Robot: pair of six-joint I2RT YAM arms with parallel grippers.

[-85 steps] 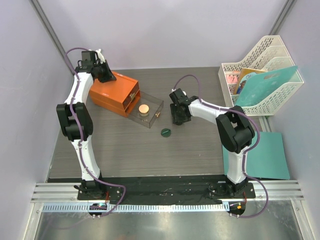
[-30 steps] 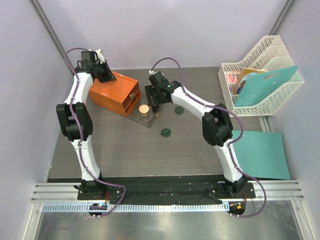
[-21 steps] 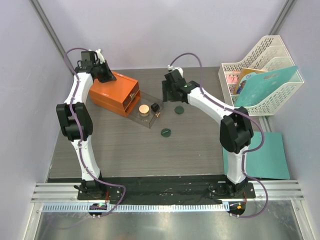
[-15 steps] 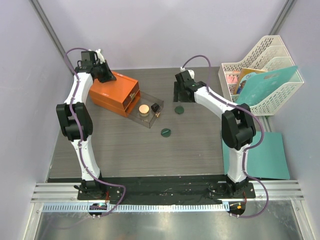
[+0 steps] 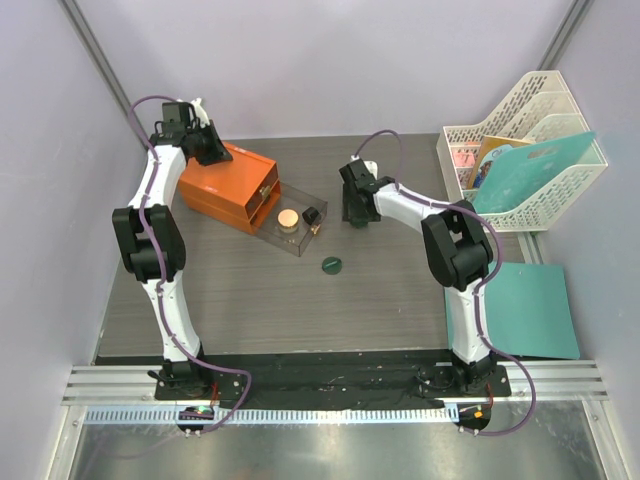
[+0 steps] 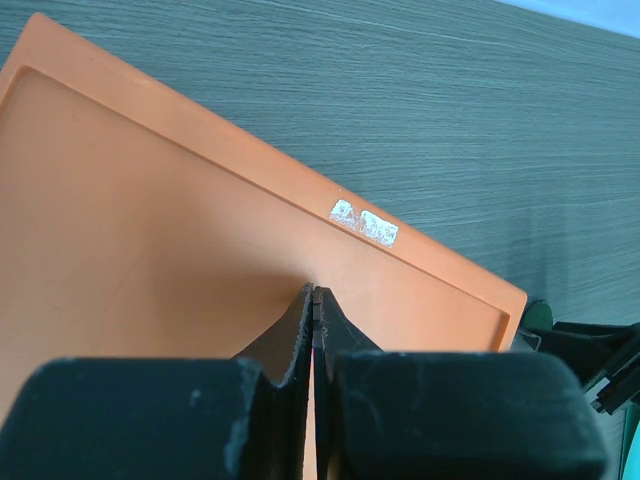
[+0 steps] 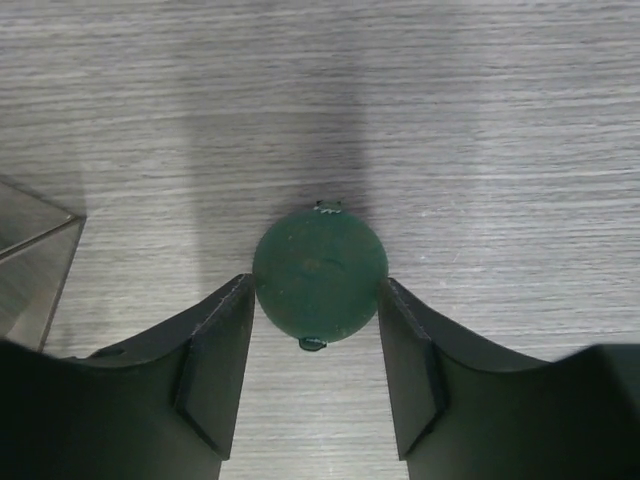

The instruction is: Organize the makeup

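1. Your right gripper (image 7: 316, 288) is down at the table, just right of the clear plastic drawer tray (image 5: 299, 242). Its jaws are partly spread, with the dark green round disc (image 7: 320, 272) between them.
2. In the right wrist view both fingers (image 7: 214, 368) meet the rim of that disc, one on each side. The disc lies flat on the grey wood-grain table (image 5: 390, 295).
3. From the top view you can see only part of this disc, because the gripper covers the rest.
4. A second dark green disc (image 5: 331, 265) lies on the table nearer the arm bases, apart from the tray and from the right gripper.
5. Inside the clear tray sit a tan-lidded round jar (image 5: 288, 218) and a small black piece (image 5: 311, 213), side by side.
6. Your left gripper (image 6: 313, 296) is over the orange drawer box (image 6: 150, 230) at the far left. Its jaws are pressed together with nothing between them.
7. The clear tray juts out from the front of the orange box toward the middle of the table.
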